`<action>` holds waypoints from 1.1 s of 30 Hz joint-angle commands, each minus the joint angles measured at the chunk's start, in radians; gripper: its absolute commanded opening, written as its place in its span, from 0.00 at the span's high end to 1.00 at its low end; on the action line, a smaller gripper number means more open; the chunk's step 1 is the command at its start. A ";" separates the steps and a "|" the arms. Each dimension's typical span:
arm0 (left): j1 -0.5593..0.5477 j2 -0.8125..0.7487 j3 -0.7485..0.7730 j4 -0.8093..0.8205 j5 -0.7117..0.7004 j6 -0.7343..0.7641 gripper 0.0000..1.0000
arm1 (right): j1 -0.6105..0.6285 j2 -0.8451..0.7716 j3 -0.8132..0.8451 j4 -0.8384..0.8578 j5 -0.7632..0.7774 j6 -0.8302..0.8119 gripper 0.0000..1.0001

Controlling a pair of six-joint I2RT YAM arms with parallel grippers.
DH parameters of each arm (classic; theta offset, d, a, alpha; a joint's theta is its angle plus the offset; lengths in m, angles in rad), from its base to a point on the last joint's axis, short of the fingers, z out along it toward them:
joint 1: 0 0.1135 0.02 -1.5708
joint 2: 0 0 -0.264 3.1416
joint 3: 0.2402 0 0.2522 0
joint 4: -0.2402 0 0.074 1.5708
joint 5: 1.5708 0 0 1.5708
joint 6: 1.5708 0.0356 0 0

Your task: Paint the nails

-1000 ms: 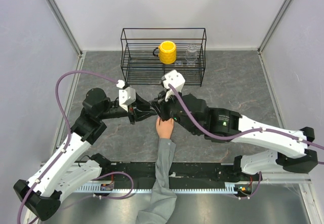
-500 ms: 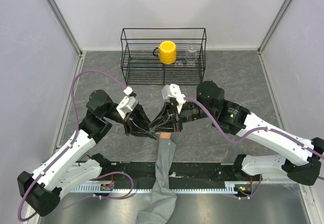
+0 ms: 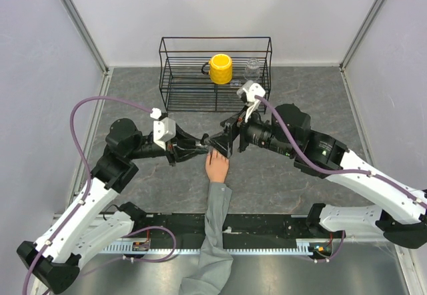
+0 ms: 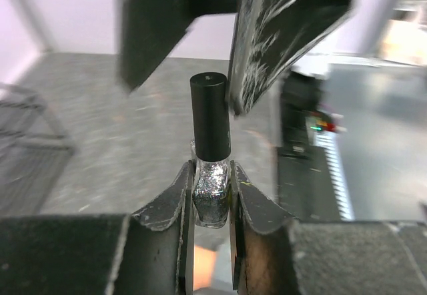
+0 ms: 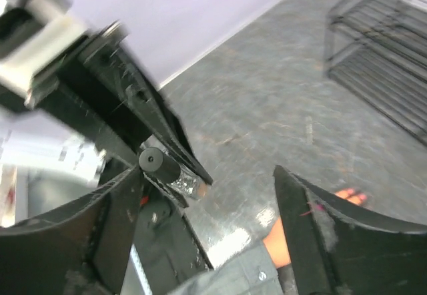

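Observation:
My left gripper (image 4: 211,175) is shut on the glass body of a small glittery nail polish bottle (image 4: 212,191), whose black cap (image 4: 210,115) points away from the wrist. My right gripper (image 5: 207,175) stands wide open in front of it, with its fingers (image 4: 287,28) on either side of the cap and not touching it. In the top view both grippers (image 3: 202,146) (image 3: 221,143) meet just above the fingertips of the peach mannequin hand (image 3: 217,167) with its grey sleeve (image 3: 215,228). The nails are too small to make out.
A black wire rack (image 3: 215,91) stands at the back of the table, holding a yellow cup (image 3: 221,68) and a clear glass (image 3: 252,70). A black rail (image 3: 267,225) runs along the near edge under the sleeve.
The right gripper's jaws have sprung wide open. Both grippers have swung from a downward tilt back to facing each other over the hand. The left gripper still holds the bottle.

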 commanded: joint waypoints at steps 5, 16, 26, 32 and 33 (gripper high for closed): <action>0.001 -0.018 0.047 -0.085 -0.319 0.111 0.98 | 0.198 0.097 0.173 -0.083 0.629 0.125 0.11; 0.000 -0.034 0.038 -0.069 -0.317 0.098 0.98 | 0.291 0.275 0.307 -0.132 0.790 0.119 0.49; 0.001 -0.031 0.038 0.007 0.011 0.062 0.98 | 0.286 0.197 0.223 -0.070 0.646 -0.017 1.00; -0.003 -0.033 -0.043 0.395 0.493 -0.255 0.98 | 0.176 0.057 0.048 0.050 -0.230 -0.277 1.00; -0.010 -0.027 -0.051 0.449 0.539 -0.279 0.98 | 0.139 0.059 0.037 0.052 -0.341 -0.294 1.00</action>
